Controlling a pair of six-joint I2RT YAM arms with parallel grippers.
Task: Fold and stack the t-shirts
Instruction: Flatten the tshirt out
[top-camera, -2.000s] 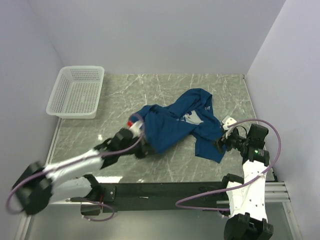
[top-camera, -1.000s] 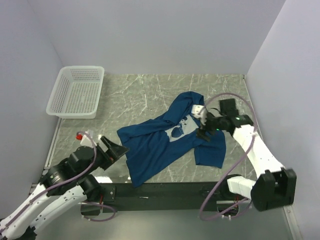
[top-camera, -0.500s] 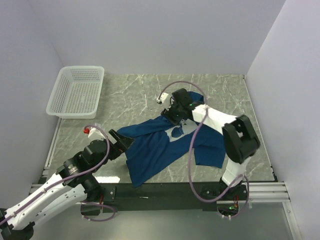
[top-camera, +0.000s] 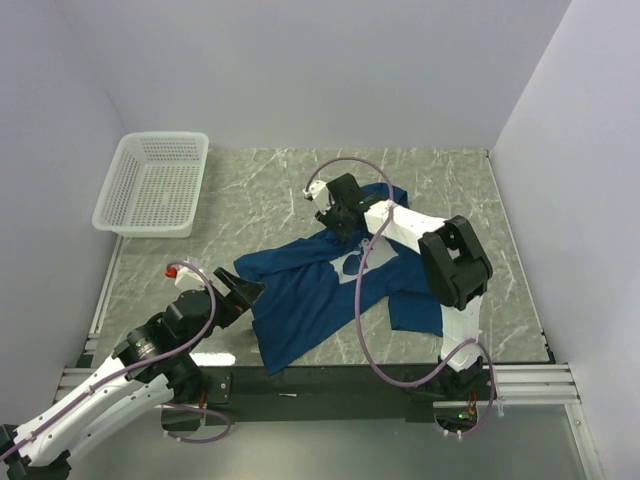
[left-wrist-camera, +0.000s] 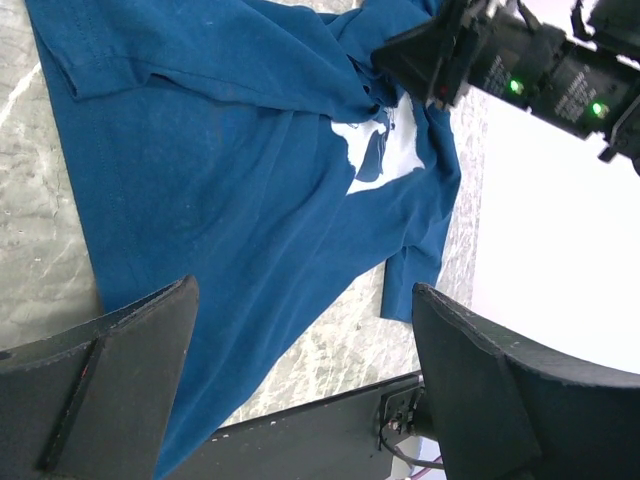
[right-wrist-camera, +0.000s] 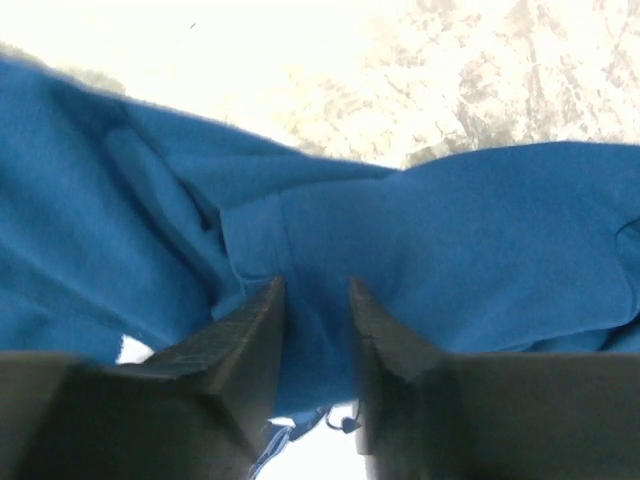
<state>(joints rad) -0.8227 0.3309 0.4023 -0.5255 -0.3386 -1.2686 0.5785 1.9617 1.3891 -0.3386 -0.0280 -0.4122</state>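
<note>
Since the dark blue t-shirt (top-camera: 310, 290) lies rumpled mid-surface (top-camera: 250, 190), the right hand (right-wrist-camera: 315, 290), narrowed and seemingly pinching a fold at its far edge, should grip one layer only and draw it flat, while the left hand (left-wrist-camera: 302, 290) hangs spread wide beside the near hem.

Top external: fixed high behind the arm bases, looking down and forward across the marble table (top-camera: 250, 190) to the back wall. Widest and farthest view, taking in the white mesh basket (top-camera: 140, 228), the whole dark blue t-shirt (top-camera: 300, 300) and both arms.

Left wrist: low over the near-left part of the table, facing across the cloth between the fingers of the left gripper (left-wrist-camera: 300, 290), out to the right gripper (left-wrist-camera: 425, 55).

Right wrist: closest of all, almost on the cloth, own fingers (right-wrist-camera: 250, 340) along the bottom edge, a strip of table beyond.

Shared by all three: the blue cloth. Shared by top external and left wrist: the pale print (top-camera: 352, 262).
</note>
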